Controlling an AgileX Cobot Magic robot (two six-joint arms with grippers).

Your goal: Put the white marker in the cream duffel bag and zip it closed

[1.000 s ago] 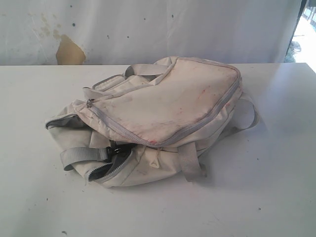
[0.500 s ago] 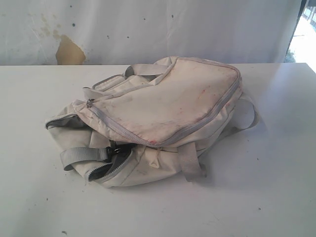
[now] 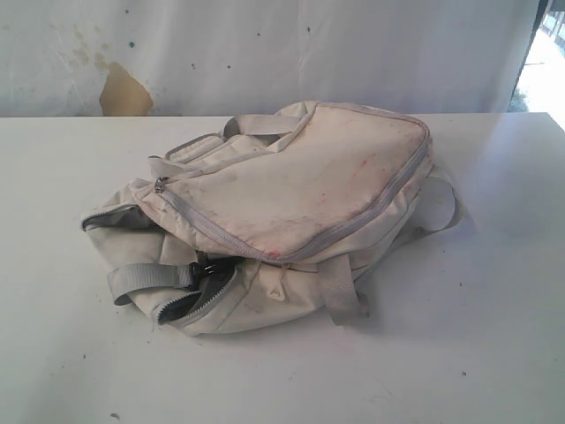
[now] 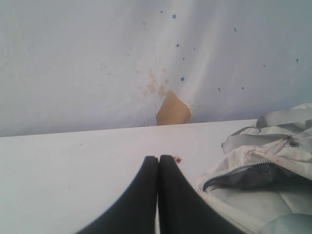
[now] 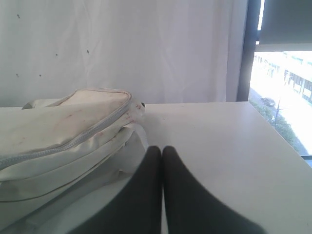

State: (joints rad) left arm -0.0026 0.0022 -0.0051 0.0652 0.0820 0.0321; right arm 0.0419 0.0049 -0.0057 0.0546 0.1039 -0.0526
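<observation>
The cream duffel bag point(image 3: 282, 208) lies slumped in the middle of the white table, smudged red, with grey straps and grey zippers. A zipper on its near left end point(image 3: 190, 300) gapes partly. The bag also shows in the left wrist view point(image 4: 265, 170) and the right wrist view point(image 5: 63, 131). My left gripper point(image 4: 158, 158) is shut and empty, well above the table beside the bag's end. Shut and empty too, my right gripper point(image 5: 162, 148) sits beside the bag's other side. Neither gripper appears in the exterior view. The white marker is out of view.
A white sheet hangs behind the table, with a tan torn patch point(image 3: 124, 93) at the left. The table's right edge point(image 5: 278, 134) runs near a bright window. A small red speck point(image 4: 178, 159) shows by my left fingertips.
</observation>
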